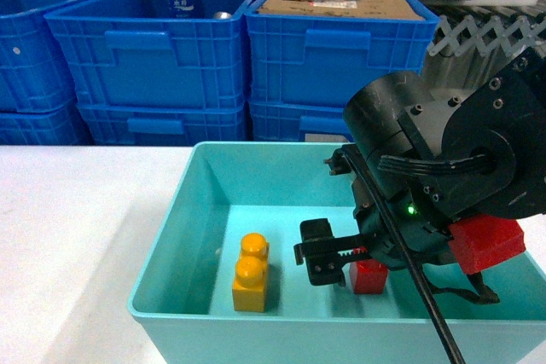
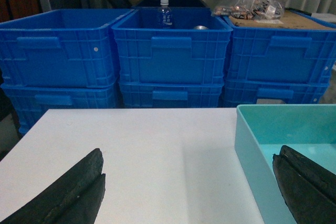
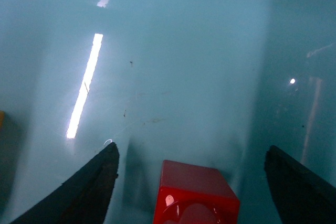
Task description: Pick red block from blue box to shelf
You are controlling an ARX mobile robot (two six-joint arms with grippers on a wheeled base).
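Right hand (image 3: 191, 182) is wide open around the small glossy red plastic block (image 3: 195, 195); I should lower more, then close centred.

Glossy red block (image 3: 195, 192) sits upright, stud up, on the turquoise blue box (image 1: 179, 210) floor

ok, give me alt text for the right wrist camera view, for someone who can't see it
A small glossy red plastic block sits on the floor of the light turquoise plastic tub, between the two open black fingers of the right gripper. Neither finger touches it; a bright strip of light reflects off the floor.
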